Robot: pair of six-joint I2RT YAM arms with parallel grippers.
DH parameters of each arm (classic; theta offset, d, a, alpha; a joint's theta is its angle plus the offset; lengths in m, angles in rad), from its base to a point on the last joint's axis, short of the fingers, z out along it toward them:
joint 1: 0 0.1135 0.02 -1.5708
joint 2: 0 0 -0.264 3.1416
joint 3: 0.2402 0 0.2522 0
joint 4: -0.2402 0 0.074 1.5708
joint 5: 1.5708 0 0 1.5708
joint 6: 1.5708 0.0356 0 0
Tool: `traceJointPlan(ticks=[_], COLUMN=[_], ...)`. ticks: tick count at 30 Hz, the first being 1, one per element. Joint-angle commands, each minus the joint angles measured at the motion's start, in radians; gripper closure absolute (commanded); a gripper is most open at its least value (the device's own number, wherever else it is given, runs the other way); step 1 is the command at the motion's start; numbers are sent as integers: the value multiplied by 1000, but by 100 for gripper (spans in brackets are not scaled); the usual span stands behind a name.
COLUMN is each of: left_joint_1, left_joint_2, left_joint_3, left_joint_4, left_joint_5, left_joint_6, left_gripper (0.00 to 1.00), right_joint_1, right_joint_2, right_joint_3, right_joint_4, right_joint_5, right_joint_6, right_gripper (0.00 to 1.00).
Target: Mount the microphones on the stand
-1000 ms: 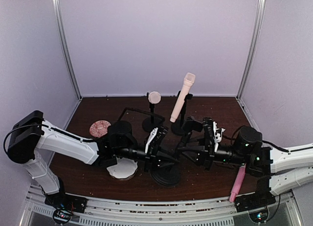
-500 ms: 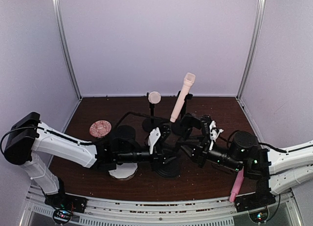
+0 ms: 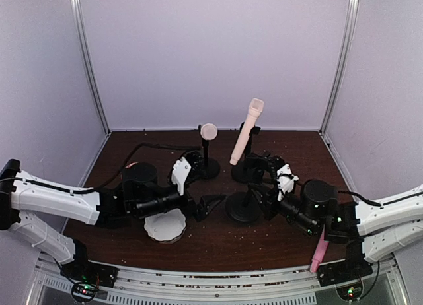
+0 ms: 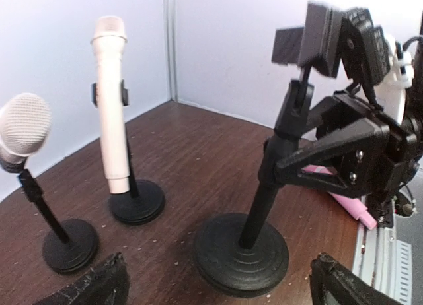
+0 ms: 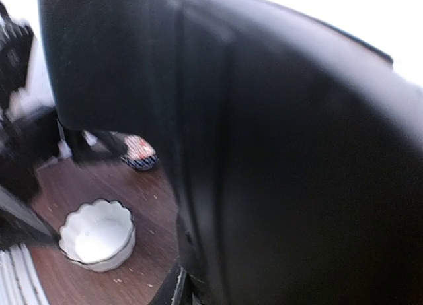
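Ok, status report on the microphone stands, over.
Left gripper open, empty. Right gripper shut on the third stand's pole. Two cream microphones mounted; pink microphone lying by right arm's base.

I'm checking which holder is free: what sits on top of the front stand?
Only its empty black clip tops the front stand; no microphone. The right gripper clasps the pole, covering part of it, and the clip's far side is hidden.

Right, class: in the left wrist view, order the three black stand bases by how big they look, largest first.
1. Front stand base: clearly largest, though it is nearest the camera.
2. Tied: middle stand base, under the cream microphone, and left stand base. They look alike, so no ranking.
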Motion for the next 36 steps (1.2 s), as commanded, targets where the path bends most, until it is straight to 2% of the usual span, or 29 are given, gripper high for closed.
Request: traceJointPlan(ticks=[1, 4, 7, 10, 14, 21, 26, 29, 36], left_joint_1=[25, 82, 158, 186, 190, 250, 262, 281, 294], left_joint_2=[-107, -126, -146, -177, -156, -128, -146, -147, -151], left_joint_3=[89, 220, 331, 371, 404, 357, 315, 323, 319], left_joint_4=[-263, -528, -657, -638, -626, -604, -586, -618, -622], left_joint_5=[-174, -268, -217, -135, -136, -63, -118, -140, -75], left_joint_6=[85, 41, -9, 53, 160, 146, 161, 134, 112], left_gripper=[2, 2, 2, 2, 2, 2, 2, 2, 2], right_joint_1=[-9, -18, -24, -36, -64, -139, -145, -146, -143], right_joint_2=[109, 199, 267, 305, 348, 449, 470, 466, 423], right_joint_3=[39, 63, 91, 112, 157, 212, 215, 215, 191], right_joint_4=[106, 143, 175, 201, 205, 189, 176, 155, 85], right_joint_5=[70, 67, 62, 55, 24, -51, -73, -79, -94], right_joint_6=[-37, -44, -60, -70, -89, -24, -4, 1, 41], right_gripper=[100, 100, 100, 100, 100, 100, 100, 93, 62])
